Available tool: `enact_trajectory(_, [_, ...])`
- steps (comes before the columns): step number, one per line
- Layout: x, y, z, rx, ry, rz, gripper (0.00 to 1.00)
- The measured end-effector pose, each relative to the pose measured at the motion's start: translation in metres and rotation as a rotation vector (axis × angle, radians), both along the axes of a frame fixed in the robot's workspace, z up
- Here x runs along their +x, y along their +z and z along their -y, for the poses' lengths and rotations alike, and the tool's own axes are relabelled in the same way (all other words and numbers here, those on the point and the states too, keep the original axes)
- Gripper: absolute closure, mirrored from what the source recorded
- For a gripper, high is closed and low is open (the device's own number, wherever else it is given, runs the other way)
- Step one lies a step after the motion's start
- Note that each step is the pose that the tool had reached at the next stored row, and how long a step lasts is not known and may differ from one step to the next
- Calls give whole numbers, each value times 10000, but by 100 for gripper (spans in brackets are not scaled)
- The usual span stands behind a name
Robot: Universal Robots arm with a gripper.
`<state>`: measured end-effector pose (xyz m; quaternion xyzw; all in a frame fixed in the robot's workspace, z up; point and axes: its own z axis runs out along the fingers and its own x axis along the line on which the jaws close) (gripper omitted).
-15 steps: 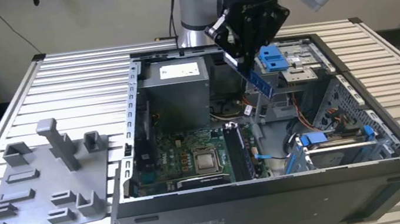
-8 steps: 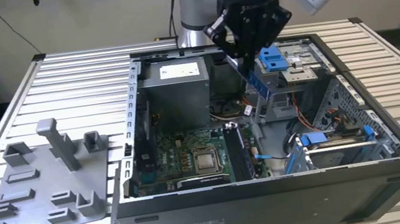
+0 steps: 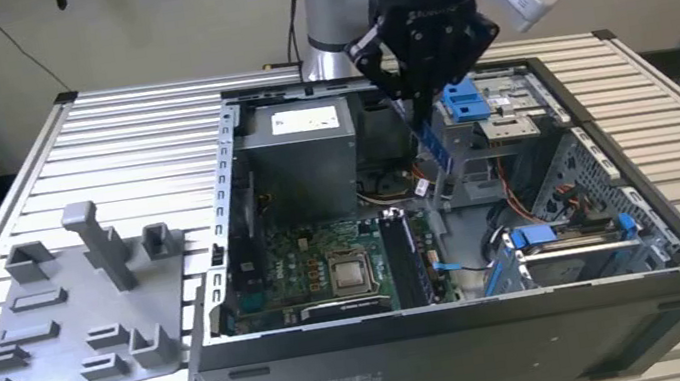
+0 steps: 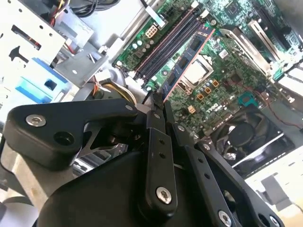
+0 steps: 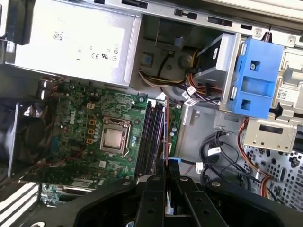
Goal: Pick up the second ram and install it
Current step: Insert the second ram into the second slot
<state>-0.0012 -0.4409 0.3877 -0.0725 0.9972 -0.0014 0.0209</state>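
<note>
Gripper (image 3: 413, 99) clenched on the second ram (image 3: 429, 142), poised over the open computer case (image 3: 470, 333) that lies on its side on a slatted table (image 3: 102, 135). In the exterior view the stick hangs lengthwise from the fingertips, between the grey power supply (image 3: 300, 146) and the blue drive clips (image 3: 468, 100), above the green motherboard (image 3: 311, 266) and not seated in it. In the second wrist view the ram (image 4: 189, 59) projects from between the closed fingers (image 4: 156, 142), running roughly parallel to the long black slots (image 4: 165, 45) and beside the processor socket (image 4: 196, 71). In the first wrist view it appears edge-on as a thin line (image 5: 165, 127) just beside the slots (image 5: 150, 137). A grey parts fixture (image 3: 75, 311) rests on the table at the exterior view's left, apart from the case.
</note>
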Motion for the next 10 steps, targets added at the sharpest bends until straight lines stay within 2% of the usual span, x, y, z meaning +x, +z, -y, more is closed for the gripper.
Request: enact_trajectory(10, [0,-12,6,1,-1232,0,86])
